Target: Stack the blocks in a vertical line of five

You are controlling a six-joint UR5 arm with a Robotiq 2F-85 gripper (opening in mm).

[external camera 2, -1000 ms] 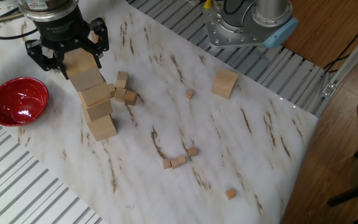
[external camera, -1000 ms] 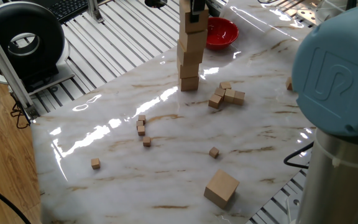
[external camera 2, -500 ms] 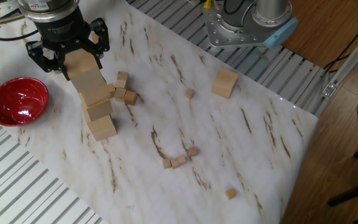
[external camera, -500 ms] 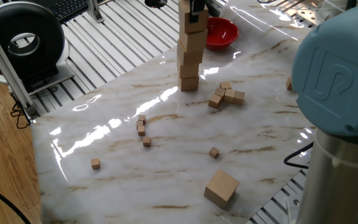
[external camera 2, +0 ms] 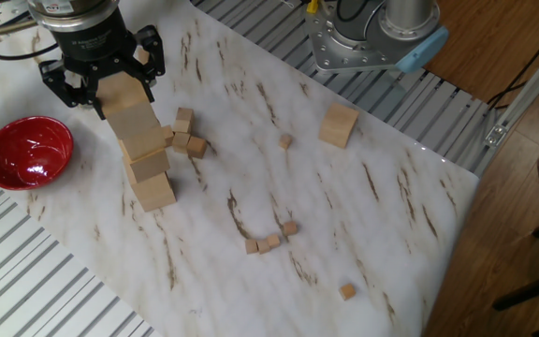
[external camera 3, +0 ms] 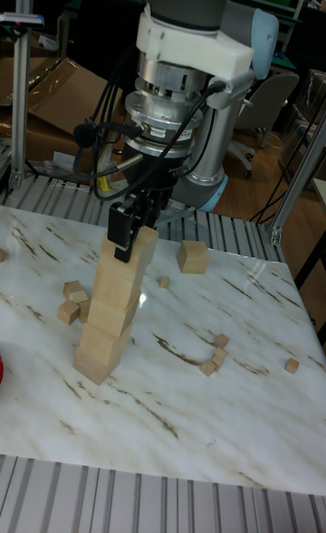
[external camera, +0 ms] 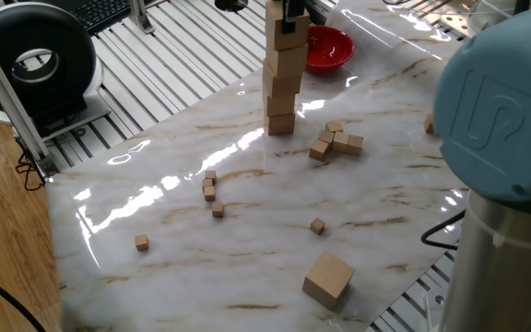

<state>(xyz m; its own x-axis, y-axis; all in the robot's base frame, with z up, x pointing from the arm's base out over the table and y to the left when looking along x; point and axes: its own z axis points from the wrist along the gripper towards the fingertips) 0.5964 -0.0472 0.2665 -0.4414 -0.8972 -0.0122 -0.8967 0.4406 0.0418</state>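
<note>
Several large tan blocks stand as a leaning stack at the far side of the marble table. My gripper reaches down over the stack, its black fingers on both sides of the top block, and looks shut on it. That top block sits slightly offset on the one below. One more large block lies alone near the table's edge by the arm's base.
A red bowl sits beside the stack. Tiny wooden cubes lie scattered: a cluster close to the stack's foot, a small group mid-table, single ones elsewhere. The arm's base stands past the table's edge.
</note>
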